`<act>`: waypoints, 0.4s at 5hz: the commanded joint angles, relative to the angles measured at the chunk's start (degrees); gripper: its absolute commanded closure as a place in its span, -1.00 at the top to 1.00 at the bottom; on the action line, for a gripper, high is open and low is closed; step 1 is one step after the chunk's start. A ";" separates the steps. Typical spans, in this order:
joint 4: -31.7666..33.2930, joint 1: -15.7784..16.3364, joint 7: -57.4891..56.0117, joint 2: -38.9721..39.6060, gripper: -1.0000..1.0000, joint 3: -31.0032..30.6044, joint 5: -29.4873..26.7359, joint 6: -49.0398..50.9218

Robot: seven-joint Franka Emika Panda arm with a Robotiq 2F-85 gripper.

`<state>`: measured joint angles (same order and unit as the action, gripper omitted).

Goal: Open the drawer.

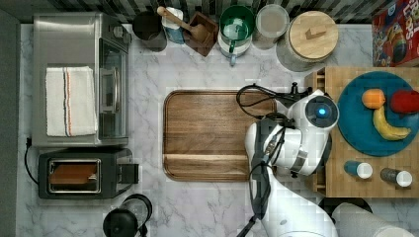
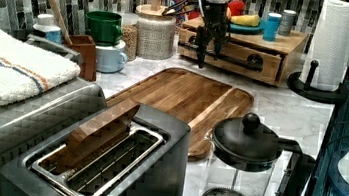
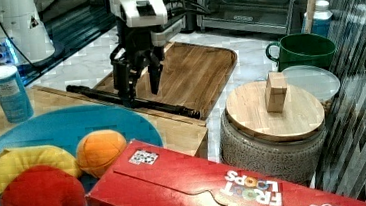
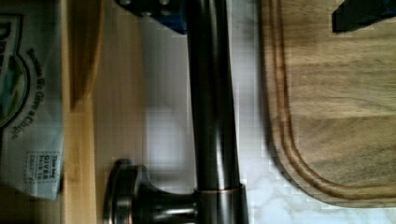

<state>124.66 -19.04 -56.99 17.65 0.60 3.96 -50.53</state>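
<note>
Drawer (image 2: 228, 54) in bamboo stand at marble surface (image 1: 207, 207) edge, beside walnut cutting board (image 1: 210, 133); looks slightly pulled out. Gripper (image 3: 140, 81) jaws wide, straddling black bar handle (image 4: 212, 107), one finger either side — positioned to hook bar and pull outward.

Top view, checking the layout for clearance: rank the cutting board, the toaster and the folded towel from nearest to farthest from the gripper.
1. Cutting board, just to the top view's left of the gripper.
2. Toaster, lower left.
3. Towel, far left, on the oven.
</note>
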 commanded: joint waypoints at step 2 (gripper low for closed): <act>0.52 14.78 12.82 -2.33 1.00 -10.34 3.25 2.85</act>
<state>125.56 -13.53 -48.60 17.64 -4.08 9.60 -48.93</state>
